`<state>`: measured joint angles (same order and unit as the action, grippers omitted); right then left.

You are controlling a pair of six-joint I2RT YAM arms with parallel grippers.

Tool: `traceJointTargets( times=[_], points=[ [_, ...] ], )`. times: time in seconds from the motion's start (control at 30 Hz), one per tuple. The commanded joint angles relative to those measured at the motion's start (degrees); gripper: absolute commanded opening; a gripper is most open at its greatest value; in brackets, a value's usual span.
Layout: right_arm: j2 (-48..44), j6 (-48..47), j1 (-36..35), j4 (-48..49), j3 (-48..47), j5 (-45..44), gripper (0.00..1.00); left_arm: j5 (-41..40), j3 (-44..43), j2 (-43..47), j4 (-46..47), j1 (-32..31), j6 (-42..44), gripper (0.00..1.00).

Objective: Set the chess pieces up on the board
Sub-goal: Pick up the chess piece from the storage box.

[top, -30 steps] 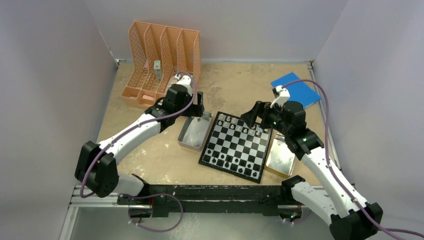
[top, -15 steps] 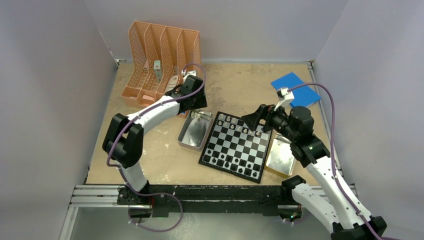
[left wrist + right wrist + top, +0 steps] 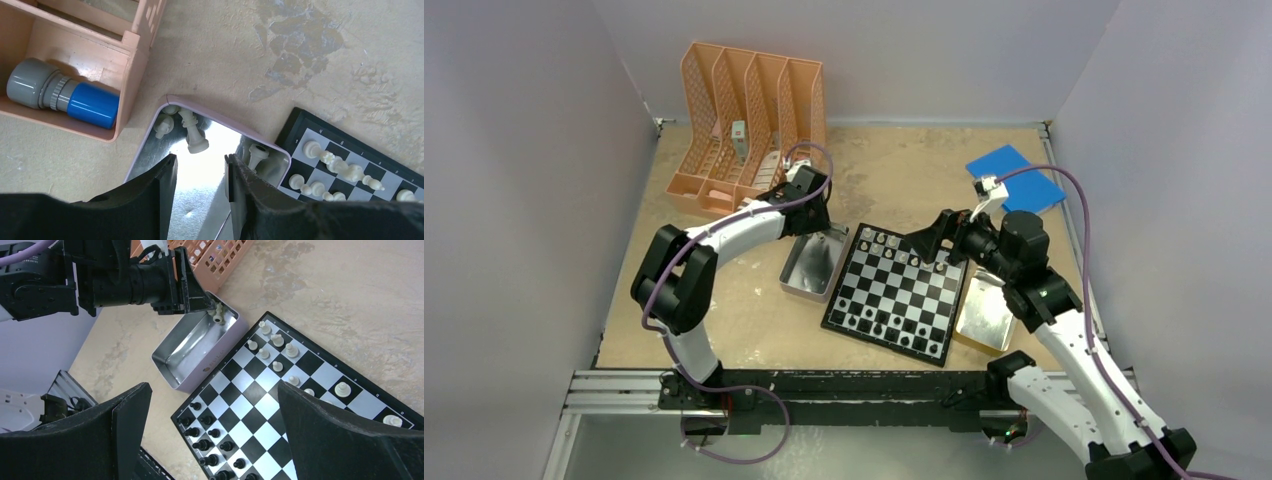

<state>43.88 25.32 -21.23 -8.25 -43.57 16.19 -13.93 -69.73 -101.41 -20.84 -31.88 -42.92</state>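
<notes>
The board lies mid-table, with white chess pieces along its far side and black ones along its near side. Left of it stands an open metal tin. My left gripper hangs over the tin's far end, open to a narrow gap with nothing between the fingers. Just past its tips a white piece lies on its side. Two more white pieces rest in the tin's corners. My right gripper hovers wide open above the board.
An orange file rack stands at the back left, and a grey-and-blue cylinder lies in one bay. A second shiny tin sits at the board's right edge. A blue flat sheet lies at the back right.
The left arm has folded and brought its gripper over the tin's far end, jaws narrowing from wide. The right arm has shifted slightly right and stays open.
</notes>
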Motion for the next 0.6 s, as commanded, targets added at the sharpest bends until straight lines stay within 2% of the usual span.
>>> traceJointTargets(
  times=[0.0,0.57],
  points=[
    [0.0,-1.2,0.1,2.3,0.2,2.4,0.98,-1.5,0.1,-0.2,1.5,0.4,-2.8,0.4],
    [-0.8,-1.1,0.1,2.4,0.4,2.7,0.98,-0.4,1.5,-3.5,3.7,0.4,-4.6,0.38]
  ],
)
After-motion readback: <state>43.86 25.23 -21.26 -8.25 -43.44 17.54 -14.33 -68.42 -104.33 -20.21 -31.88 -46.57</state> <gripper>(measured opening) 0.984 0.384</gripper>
